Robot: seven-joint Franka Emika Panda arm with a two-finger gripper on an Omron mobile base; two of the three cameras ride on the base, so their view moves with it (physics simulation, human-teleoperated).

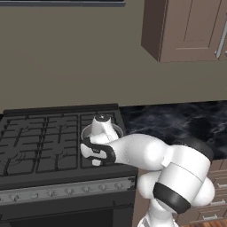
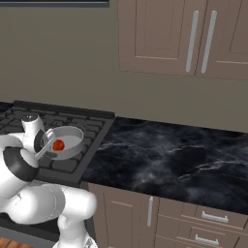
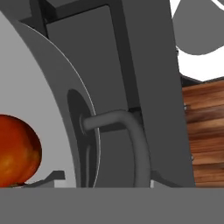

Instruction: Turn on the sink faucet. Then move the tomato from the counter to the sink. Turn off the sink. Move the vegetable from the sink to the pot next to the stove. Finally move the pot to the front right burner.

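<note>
1. The pot sits on the stove, on the grate at the stove's front right corner, just beside the counter. In the left base view its rim shows just behind the hand.
2. The tomato lies inside the pot, on its floor toward the handle side; the hand view shows it close up, low at the left.
3. The pot's handle, a bent grey loop on the outer wall, is the part nearest the hand. It sticks out from the pot toward the front of the stove, and the gripper is right at it, so the pot lies directly beyond the fingers.
4. I cannot tell whether the jaws pinch the handle or merely stand around it: the fingertips are hidden by the wrist and the pot wall.
5. My judgement: the pot looks already on, or nearly on, the front right burner, so what is left is settling it and letting go.
</note>
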